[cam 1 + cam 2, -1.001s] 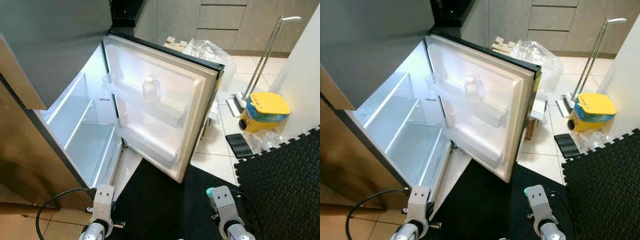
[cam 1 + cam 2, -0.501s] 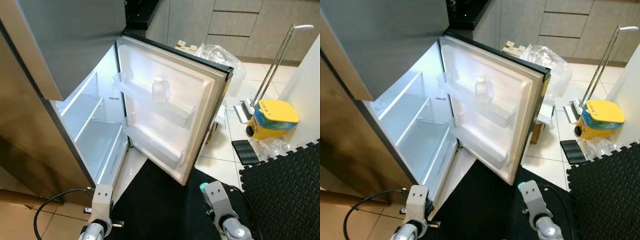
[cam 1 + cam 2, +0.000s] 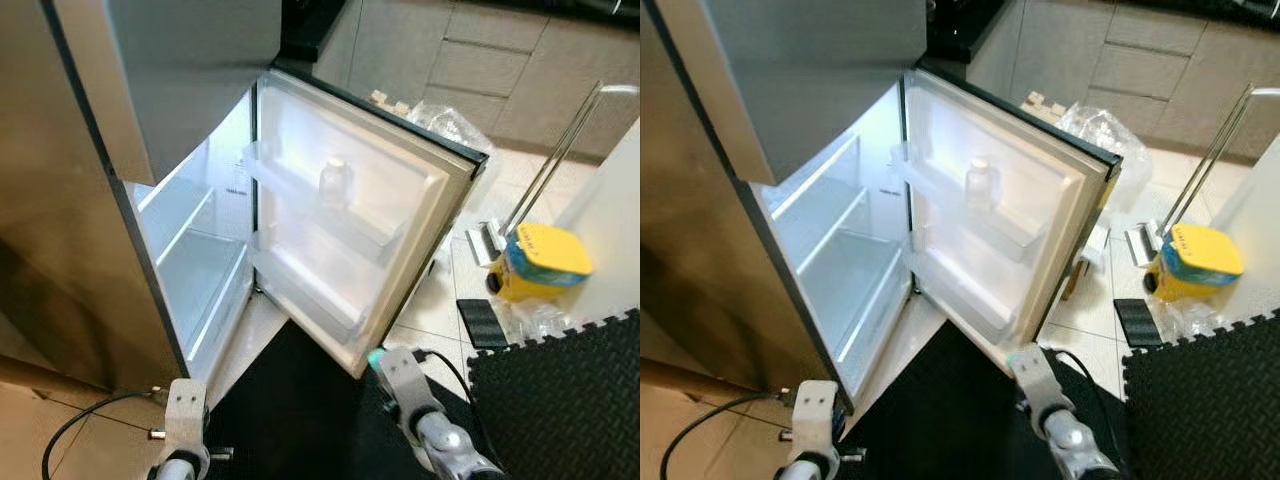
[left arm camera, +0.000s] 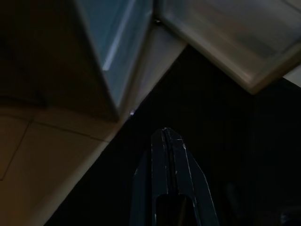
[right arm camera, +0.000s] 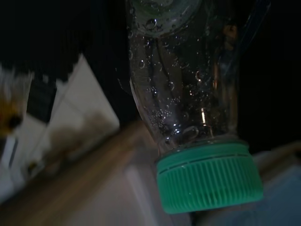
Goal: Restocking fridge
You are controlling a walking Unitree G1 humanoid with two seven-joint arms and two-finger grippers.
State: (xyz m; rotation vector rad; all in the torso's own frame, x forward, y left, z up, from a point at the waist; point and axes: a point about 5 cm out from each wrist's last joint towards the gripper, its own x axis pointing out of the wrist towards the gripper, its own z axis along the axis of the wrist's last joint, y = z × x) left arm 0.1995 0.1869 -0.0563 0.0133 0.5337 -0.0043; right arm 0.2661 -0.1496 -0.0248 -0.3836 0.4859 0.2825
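the right arm (image 3: 425,420) has swung inward toward the open fridge door (image 3: 350,215), carrying its green-capped bottle (image 5: 188,108) closer to the door's lower corner. the left arm (image 3: 180,440) sits lower.

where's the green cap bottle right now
In the right gripper: the green-capped bottle is held low on the robot's right, cap just below the open fridge door.

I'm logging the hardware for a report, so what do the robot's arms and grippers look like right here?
Both arms are silver metal with pale grey blocky wrist housings. A thin black cable loops beside the left arm, and another black cable curves behind the right arm. The left gripper has two long, slim black fingers.
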